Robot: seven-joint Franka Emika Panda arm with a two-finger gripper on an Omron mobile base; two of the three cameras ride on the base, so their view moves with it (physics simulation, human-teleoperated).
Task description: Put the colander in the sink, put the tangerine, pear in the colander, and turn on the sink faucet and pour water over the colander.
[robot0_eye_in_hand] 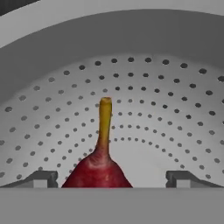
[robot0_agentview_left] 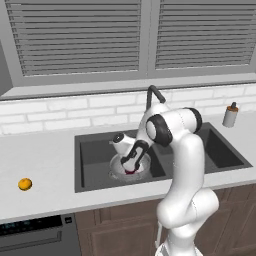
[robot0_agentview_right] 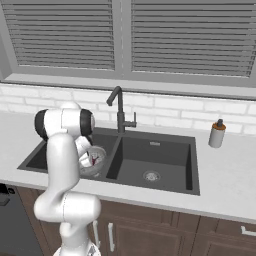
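Observation:
The silvery perforated colander (robot0_agentview_left: 118, 172) sits in the left basin of the dark sink (robot0_agentview_left: 92, 150). My gripper (robot0_agentview_left: 131, 167) reaches down into it. In the hand view the dark red pear (robot0_eye_in_hand: 97, 173) lies on the colander's floor (robot0_eye_in_hand: 144, 100) with its stem pointing away. It rests between my gripper's (robot0_eye_in_hand: 112, 181) wide-apart fingertips (robot0_eye_in_hand: 41, 178), with a gap on each side, so the gripper is open. The orange tangerine (robot0_agentview_left: 25, 184) rests on the counter far left of the sink. The dark faucet (robot0_agentview_left: 152, 95) rises behind the basins, its spout bent forward.
A white soap dispenser (robot0_agentview_left: 230, 115) stands on the counter right of the sink. The right basin (robot0_agentview_right: 152, 162) holds just its drain. A dark appliance panel (robot0_agentview_left: 35, 227) sits below the counter at left. Window blinds hang behind the tiled wall.

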